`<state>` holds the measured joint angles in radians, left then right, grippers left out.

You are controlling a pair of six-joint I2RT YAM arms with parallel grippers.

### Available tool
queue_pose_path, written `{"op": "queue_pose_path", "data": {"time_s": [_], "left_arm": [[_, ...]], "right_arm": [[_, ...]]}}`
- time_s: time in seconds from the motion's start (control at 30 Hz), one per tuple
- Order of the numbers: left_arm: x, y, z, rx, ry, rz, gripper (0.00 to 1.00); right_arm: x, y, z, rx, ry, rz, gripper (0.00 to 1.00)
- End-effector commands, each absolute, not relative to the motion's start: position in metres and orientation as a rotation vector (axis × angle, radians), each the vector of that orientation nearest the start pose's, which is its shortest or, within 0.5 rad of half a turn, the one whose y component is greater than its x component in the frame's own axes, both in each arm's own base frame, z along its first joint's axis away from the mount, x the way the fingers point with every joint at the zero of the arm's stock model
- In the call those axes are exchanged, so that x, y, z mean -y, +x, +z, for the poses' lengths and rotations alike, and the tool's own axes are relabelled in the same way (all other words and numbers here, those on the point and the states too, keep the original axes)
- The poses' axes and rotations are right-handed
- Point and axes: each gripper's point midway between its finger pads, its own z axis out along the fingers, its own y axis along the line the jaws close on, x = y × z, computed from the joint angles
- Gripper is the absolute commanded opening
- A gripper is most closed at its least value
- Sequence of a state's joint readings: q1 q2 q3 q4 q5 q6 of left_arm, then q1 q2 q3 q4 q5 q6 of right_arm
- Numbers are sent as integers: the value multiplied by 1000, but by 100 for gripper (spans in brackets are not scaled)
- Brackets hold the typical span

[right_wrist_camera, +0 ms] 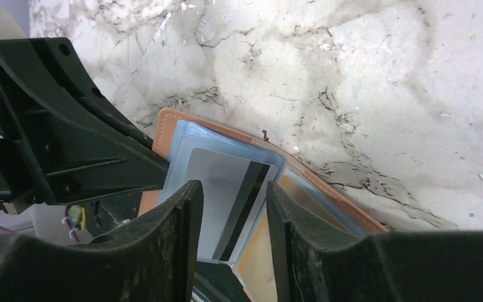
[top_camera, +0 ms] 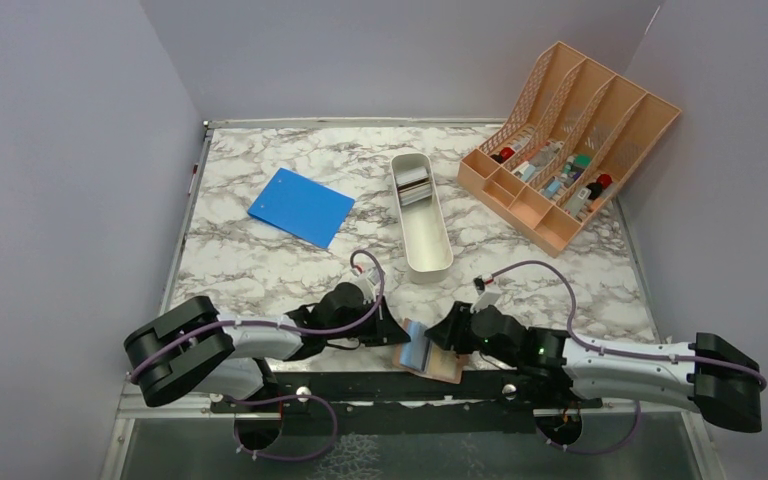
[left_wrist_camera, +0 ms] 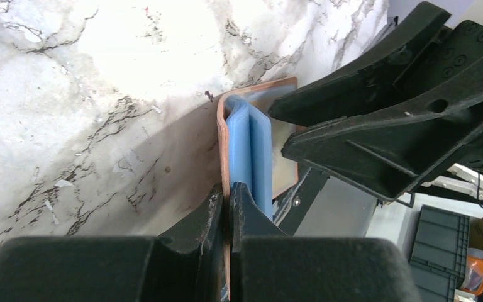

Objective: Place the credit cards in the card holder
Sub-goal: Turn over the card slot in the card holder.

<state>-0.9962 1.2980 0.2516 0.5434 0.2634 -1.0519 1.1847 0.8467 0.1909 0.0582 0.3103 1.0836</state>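
The brown card holder (top_camera: pixel 430 358) lies open at the table's near edge, its pale blue sleeves (left_wrist_camera: pixel 251 145) fanned up. My left gripper (left_wrist_camera: pixel 229 189) is shut on its brown cover (left_wrist_camera: pixel 222 145), holding that flap upright. My right gripper (right_wrist_camera: pixel 231 189) hovers just over the sleeves with its fingers apart and nothing between them. Below the gap a silver-grey credit card (right_wrist_camera: pixel 217 182) with a black stripe lies against a sleeve. A gold card (right_wrist_camera: pixel 259 255) shows through the sleeve beside it. In the top view both grippers meet over the holder, left (top_camera: pixel 397 335) and right (top_camera: pixel 440 335).
A long white tray (top_camera: pixel 426 240) stands mid-table with a few cards (top_camera: pixel 413 183) stacked at its far end. A blue notebook (top_camera: pixel 301 207) lies at the back left. A peach lattice organiser (top_camera: pixel 570 150) fills the back right. The table edge runs just under the holder.
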Motion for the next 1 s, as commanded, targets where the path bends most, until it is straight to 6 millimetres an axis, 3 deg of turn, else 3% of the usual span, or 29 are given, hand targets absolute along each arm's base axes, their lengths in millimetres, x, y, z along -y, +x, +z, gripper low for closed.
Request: {"op": "queue_pose_path", "data": {"time_s": [0.0, 0.2, 0.37, 0.73, 0.77, 0.87, 0.97], "left_arm": [[312, 109, 46, -2466, 149, -1324, 0], [316, 110, 44, -2482, 158, -1319, 0], [319, 110, 50, -2467, 170, -1341, 12], [330, 108, 54, -2476, 211, -1374, 17], [331, 108, 56, -2473, 213, -1379, 16], [329, 110, 59, -2467, 205, -1370, 0], [318, 116, 56, -2497, 182, -1251, 0]], "right_arm": [[-231, 122, 36, -2312, 97, 866, 44], [-240, 120, 30, -2344, 72, 869, 35], [-244, 119, 29, -2351, 60, 875, 34], [-244, 118, 25, -2344, 66, 901, 31], [-244, 117, 26, -2344, 62, 901, 31], [-247, 119, 33, -2345, 49, 889, 35], [-244, 121, 46, -2348, 46, 856, 39]]}}
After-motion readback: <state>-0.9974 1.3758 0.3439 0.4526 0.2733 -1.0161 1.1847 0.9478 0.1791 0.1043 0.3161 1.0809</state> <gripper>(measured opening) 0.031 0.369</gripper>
